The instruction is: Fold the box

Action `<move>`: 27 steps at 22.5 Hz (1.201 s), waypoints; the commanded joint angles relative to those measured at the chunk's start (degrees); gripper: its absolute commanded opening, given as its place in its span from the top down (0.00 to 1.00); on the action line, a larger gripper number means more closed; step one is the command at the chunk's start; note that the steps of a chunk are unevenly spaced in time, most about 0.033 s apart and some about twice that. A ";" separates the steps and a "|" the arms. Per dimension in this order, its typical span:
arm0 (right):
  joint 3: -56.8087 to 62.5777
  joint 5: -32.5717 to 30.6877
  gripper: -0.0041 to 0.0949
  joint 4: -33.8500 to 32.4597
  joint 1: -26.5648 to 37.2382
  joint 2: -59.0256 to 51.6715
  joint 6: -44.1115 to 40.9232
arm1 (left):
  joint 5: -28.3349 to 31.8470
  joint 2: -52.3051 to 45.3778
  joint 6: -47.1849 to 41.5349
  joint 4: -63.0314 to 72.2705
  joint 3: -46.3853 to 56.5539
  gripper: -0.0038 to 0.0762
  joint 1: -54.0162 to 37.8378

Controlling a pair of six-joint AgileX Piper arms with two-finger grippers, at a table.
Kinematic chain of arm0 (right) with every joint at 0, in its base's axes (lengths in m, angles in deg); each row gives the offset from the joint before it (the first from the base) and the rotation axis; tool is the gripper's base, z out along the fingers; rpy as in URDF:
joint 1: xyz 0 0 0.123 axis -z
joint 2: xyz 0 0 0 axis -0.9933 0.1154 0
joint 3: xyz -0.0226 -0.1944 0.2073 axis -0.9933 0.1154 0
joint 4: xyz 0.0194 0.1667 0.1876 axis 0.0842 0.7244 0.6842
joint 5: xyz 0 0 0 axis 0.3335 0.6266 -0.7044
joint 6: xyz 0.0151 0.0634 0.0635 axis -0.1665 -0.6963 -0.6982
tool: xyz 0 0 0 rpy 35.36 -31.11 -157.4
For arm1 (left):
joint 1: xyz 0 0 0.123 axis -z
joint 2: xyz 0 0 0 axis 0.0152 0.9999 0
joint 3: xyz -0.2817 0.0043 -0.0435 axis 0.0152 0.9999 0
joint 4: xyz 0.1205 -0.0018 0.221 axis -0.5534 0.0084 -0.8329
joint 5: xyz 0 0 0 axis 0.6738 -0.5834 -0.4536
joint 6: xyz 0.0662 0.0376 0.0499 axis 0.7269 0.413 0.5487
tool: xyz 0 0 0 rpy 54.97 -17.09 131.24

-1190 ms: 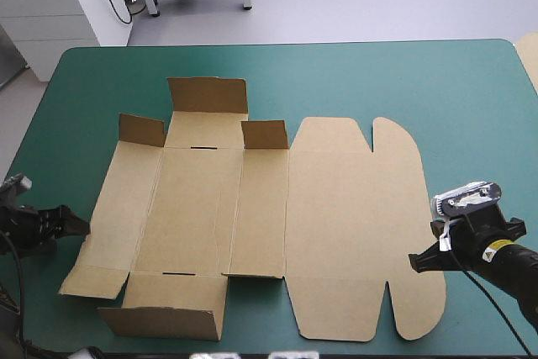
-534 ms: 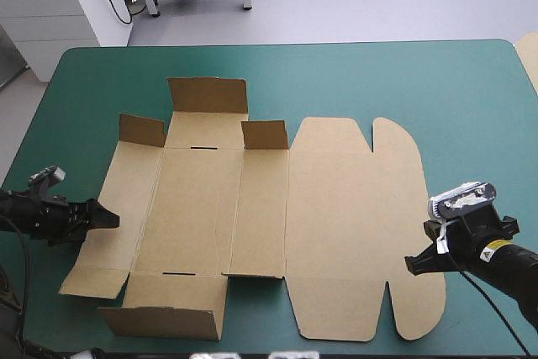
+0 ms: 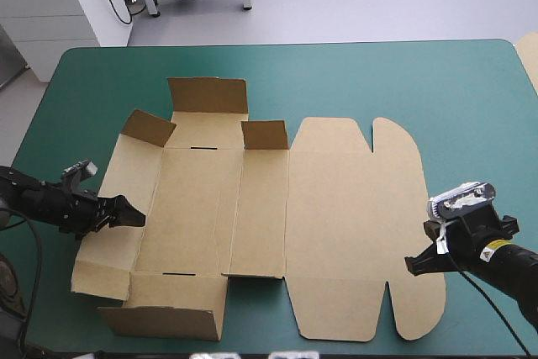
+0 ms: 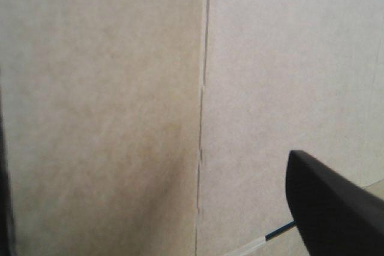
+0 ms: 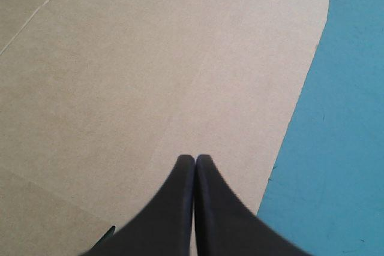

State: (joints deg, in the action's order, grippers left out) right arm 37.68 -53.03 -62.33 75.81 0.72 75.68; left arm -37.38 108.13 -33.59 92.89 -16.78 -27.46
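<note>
The brown box (image 3: 336,224) lies as a cut sheet on the teal-green cover, with the rounded lid (image 3: 403,208) flat on the right. Its far flaps (image 3: 208,95) stand up. The left side panel (image 3: 126,174) is tilted up off the table. My left gripper (image 3: 130,214) reaches in at that panel's outer edge. In the left wrist view the left gripper (image 4: 147,148) is open, one black finger (image 4: 336,208) showing, with brown board (image 4: 108,88) filling the view. My right gripper (image 3: 414,263) is shut over the lid's near right edge. The right wrist view shows the right gripper (image 5: 195,157) as one pointed arch above the board (image 5: 120,88).
Bare teal-green cover (image 3: 378,81) stretches beyond the box and to its right (image 5: 348,148). A pale sheet's edge (image 3: 530,56) shows at the table's right edge. The near front flap (image 3: 164,319) stands close to the table's front edge.
My left gripper has moved right, from off the box's left side to its left panel. That panel and its corner flaps have tipped up. The right arm has stayed put.
</note>
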 commanded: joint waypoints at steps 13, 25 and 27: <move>-1.48 3.27 0.98 0.57 0.47 -0.13 0.69 | -4.71 -1.12 0.46 -3.74 1.31 0.94 0.93; -1.48 3.27 0.98 0.57 0.47 -0.13 0.69 | -5.70 -1.12 3.92 11.50 -1.13 0.94 1.60; -1.48 3.27 0.98 0.44 0.47 -0.13 0.69 | -5.70 -1.45 3.92 11.54 -3.08 0.94 3.08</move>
State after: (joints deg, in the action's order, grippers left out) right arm 37.68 -52.92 -62.33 75.81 0.72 75.91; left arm -37.19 108.78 -30.22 98.87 -16.60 -26.21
